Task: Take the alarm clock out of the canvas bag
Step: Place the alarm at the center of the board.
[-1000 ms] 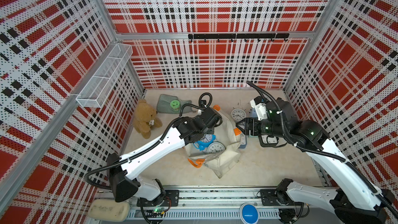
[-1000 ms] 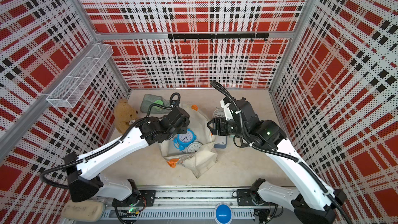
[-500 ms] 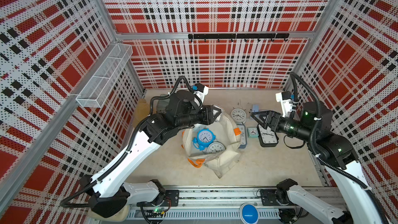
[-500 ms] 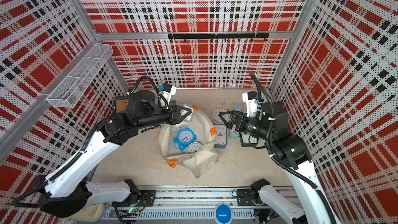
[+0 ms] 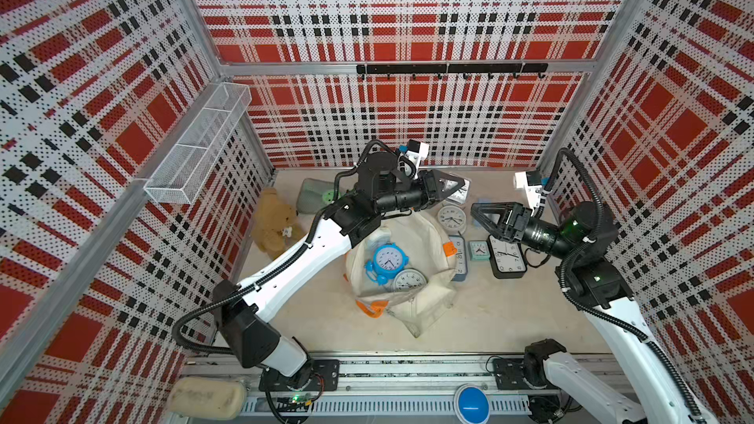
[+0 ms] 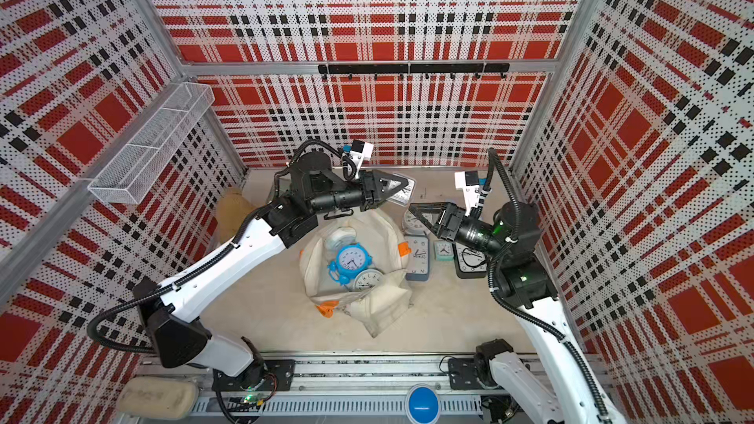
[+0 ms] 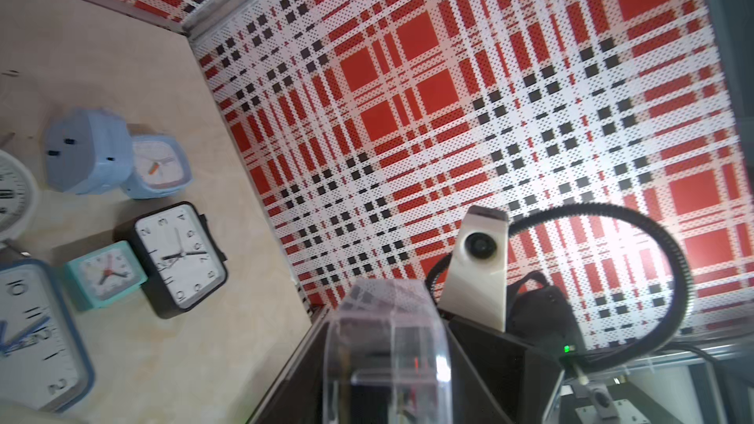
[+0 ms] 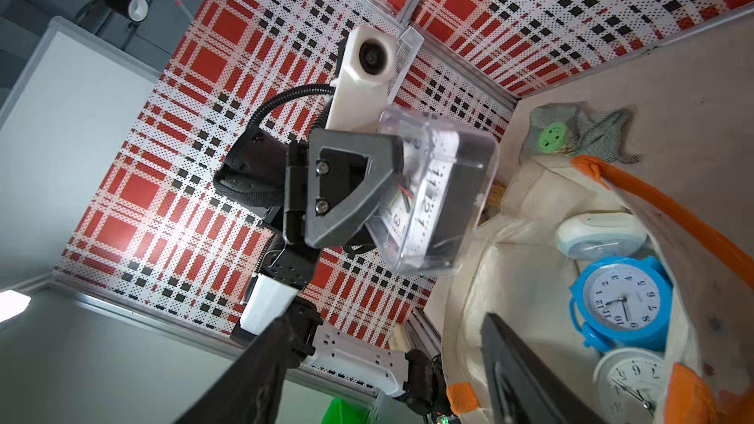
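Lifted out of the canvas bag (image 5: 428,230) since a second ago, the left gripper (image 5: 449,190) now hangs high near the back wall. It is clamped on a clear alarm clock (image 8: 449,197) that is wholly free of the bag. The right gripper (image 5: 483,218) has risen. Its jaws stand wide apart with nothing between them, above the clocks lying beside the bag.

One left finger is hidden behind the clear case in the right wrist view, and the dial can be read only in part. In both top views the left arm covers part of the grey-green cloth (image 5: 314,197) and part of a pale clock just inside the bag's rim.

The bag sits in the middle of the table (image 5: 510,320), mouth up, with a blue alarm clock (image 5: 386,259) and a white-faced clock (image 5: 409,280) inside. Bare tabletop lies in front of the bag and to its front right. Between the bag and the right wall lie a round cream clock (image 5: 451,218), a teal clock (image 5: 478,250) and a black square clock (image 5: 507,256). A teddy bear (image 5: 275,224) sits by the left wall.
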You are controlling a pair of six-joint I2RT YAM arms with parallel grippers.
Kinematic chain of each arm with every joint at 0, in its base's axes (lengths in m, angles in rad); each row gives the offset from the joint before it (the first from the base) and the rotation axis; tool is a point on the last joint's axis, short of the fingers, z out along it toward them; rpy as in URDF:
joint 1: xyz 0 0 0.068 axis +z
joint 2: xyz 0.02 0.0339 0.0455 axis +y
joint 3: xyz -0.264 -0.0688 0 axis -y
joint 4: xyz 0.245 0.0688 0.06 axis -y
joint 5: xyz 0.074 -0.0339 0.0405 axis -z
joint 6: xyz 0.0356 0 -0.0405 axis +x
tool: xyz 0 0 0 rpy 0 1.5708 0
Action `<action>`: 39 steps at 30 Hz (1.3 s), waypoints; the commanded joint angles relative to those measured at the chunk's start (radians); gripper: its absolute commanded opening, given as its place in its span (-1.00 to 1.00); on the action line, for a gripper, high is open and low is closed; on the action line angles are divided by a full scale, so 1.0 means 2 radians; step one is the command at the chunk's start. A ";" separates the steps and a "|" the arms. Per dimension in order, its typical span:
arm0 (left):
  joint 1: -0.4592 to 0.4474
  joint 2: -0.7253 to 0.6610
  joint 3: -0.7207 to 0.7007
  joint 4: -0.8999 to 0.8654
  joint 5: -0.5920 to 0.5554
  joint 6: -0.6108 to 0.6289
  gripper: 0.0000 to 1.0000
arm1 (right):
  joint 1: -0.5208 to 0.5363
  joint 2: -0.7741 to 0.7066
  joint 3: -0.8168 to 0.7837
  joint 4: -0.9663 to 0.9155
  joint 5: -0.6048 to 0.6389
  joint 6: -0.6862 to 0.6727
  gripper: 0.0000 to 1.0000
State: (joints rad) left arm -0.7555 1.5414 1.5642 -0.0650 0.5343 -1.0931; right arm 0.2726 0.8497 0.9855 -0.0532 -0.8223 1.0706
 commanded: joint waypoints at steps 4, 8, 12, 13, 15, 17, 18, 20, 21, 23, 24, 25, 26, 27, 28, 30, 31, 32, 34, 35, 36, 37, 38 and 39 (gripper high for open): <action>-0.014 0.013 0.019 0.085 0.019 -0.071 -0.21 | -0.001 0.007 -0.027 0.141 -0.002 0.067 0.40; -0.020 0.020 0.022 0.092 0.022 -0.075 -0.21 | -0.001 0.009 -0.033 0.152 0.008 0.073 0.33; -0.022 0.025 0.019 0.102 0.025 -0.079 -0.21 | -0.001 0.014 -0.035 0.166 0.019 0.086 0.23; -0.022 0.025 0.018 0.103 0.024 -0.079 -0.21 | -0.002 0.014 -0.035 0.169 0.022 0.088 0.21; -0.023 0.026 0.016 0.107 0.025 -0.081 -0.21 | -0.001 0.015 -0.037 0.173 0.028 0.094 0.15; -0.023 0.026 0.014 0.109 0.024 -0.079 -0.21 | -0.002 0.014 -0.038 0.176 0.034 0.100 0.08; -0.024 0.026 0.013 0.110 0.024 -0.079 -0.21 | -0.001 0.015 -0.037 0.175 0.037 0.102 0.04; -0.025 0.026 0.012 0.113 0.024 -0.076 -0.21 | -0.001 0.016 -0.037 0.174 0.041 0.106 -0.01; -0.025 0.026 0.012 0.113 0.024 -0.074 -0.21 | -0.002 0.016 -0.038 0.173 0.042 0.108 -0.03; -0.027 0.026 0.012 0.113 0.024 -0.067 -0.21 | -0.001 0.015 -0.038 0.168 0.045 0.109 -0.07; -0.028 0.026 0.012 0.114 0.024 -0.064 -0.21 | -0.001 0.015 -0.039 0.164 0.048 0.108 -0.10; -0.030 0.026 0.012 0.114 0.024 -0.059 -0.21 | -0.001 0.015 -0.039 0.156 0.050 0.108 -0.14; -0.031 0.026 0.012 0.114 0.024 -0.055 -0.21 | -0.001 0.015 -0.039 0.152 0.052 0.107 -0.17; -0.032 0.026 0.012 0.114 0.024 -0.051 -0.21 | -0.001 0.016 -0.039 0.149 0.053 0.107 -0.20; -0.034 0.026 0.012 0.114 0.024 -0.047 -0.21 | -0.001 0.016 -0.040 0.147 0.054 0.108 -0.22; -0.035 0.026 0.012 0.114 0.025 -0.042 -0.20 | -0.001 0.016 -0.041 0.145 0.056 0.108 -0.26; -0.036 0.027 0.012 0.114 0.025 -0.040 -0.18 | -0.001 0.015 -0.042 0.142 0.057 0.108 -0.28; -0.036 0.026 0.011 0.114 0.025 -0.037 -0.12 | -0.001 0.015 -0.042 0.141 0.057 0.108 -0.29; -0.036 0.024 0.009 0.114 0.023 -0.034 0.05 | -0.001 0.014 -0.041 0.134 0.059 0.107 -0.33; -0.036 0.023 0.007 0.114 0.021 -0.031 0.10 | -0.001 0.013 -0.040 0.131 0.060 0.106 -0.35; -0.035 0.022 0.006 0.113 0.019 -0.029 0.15 | -0.001 0.012 -0.040 0.126 0.061 0.104 -0.37; -0.034 0.019 0.003 0.112 0.014 -0.025 0.22 | -0.001 0.011 -0.039 0.117 0.062 0.101 -0.39; -0.033 0.016 0.000 0.111 0.011 -0.022 0.23 | -0.001 0.010 -0.037 0.111 0.063 0.098 -0.41; -0.032 0.013 -0.001 0.108 0.007 -0.019 0.24 | -0.001 0.009 -0.037 0.104 0.064 0.095 -0.42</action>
State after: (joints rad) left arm -0.8177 1.5955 1.5707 0.1173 0.5598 -1.1511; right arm 0.2729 0.8803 0.9142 0.1802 -0.7174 1.2728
